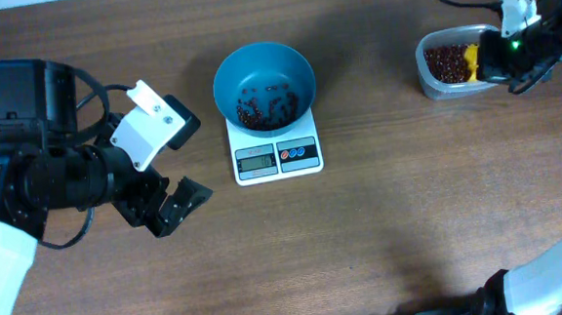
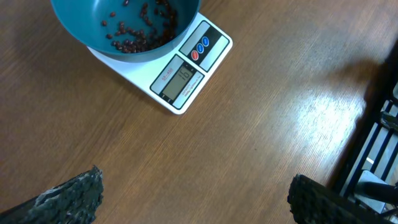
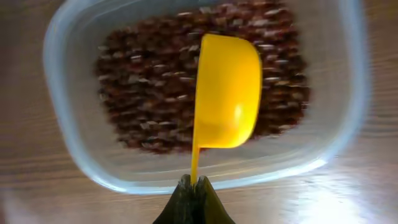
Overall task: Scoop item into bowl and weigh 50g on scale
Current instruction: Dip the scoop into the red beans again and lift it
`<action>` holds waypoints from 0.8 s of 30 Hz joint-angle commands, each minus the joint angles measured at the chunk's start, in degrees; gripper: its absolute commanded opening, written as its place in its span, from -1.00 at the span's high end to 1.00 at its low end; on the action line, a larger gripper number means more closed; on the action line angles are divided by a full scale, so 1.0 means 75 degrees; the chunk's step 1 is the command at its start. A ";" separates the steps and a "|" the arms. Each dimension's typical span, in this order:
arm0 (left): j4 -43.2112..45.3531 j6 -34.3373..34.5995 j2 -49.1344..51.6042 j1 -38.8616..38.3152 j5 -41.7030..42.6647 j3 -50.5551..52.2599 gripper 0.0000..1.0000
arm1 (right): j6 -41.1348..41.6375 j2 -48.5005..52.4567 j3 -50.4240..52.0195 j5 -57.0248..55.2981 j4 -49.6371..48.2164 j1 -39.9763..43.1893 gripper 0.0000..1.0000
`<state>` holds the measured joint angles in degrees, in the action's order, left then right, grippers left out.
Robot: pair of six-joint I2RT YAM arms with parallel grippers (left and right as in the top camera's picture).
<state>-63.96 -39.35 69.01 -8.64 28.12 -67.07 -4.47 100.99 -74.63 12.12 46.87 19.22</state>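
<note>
The teal-blue bowl (image 1: 264,83) stands on the white scale (image 1: 277,156) with a thin layer of red-brown beans (image 1: 264,107) in it. It also shows in the left wrist view (image 2: 124,28), where the scale (image 2: 186,71) display reads about 16. My right gripper (image 3: 195,186) is shut on the handle of a yellow scoop (image 3: 227,90), held on its side over the beans (image 3: 149,87) in the clear tub (image 1: 448,64). My left gripper (image 1: 167,205) is open and empty over the table, left of the scale.
The clear tub (image 3: 74,143) sits at the far right of the table. The right arm (image 1: 523,40) hangs over it. Dark metal framing (image 2: 379,143) lies past the table edge in the left wrist view.
</note>
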 commanded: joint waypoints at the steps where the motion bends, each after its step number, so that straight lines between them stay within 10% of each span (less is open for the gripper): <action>1: 0.0006 0.0102 0.0006 -0.0026 0.0134 -0.0064 -0.98 | 0.0064 -0.0015 0.0143 0.1189 0.0050 -0.0289 0.92; 24: 0.0006 0.0102 0.0006 -0.0026 0.0134 -0.0064 -0.98 | 0.0064 -0.0058 -0.0694 0.2101 0.0670 0.0705 0.92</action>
<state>-63.99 -39.35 69.01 -8.64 28.12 -67.07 -4.27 101.01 -78.67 24.84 51.72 24.18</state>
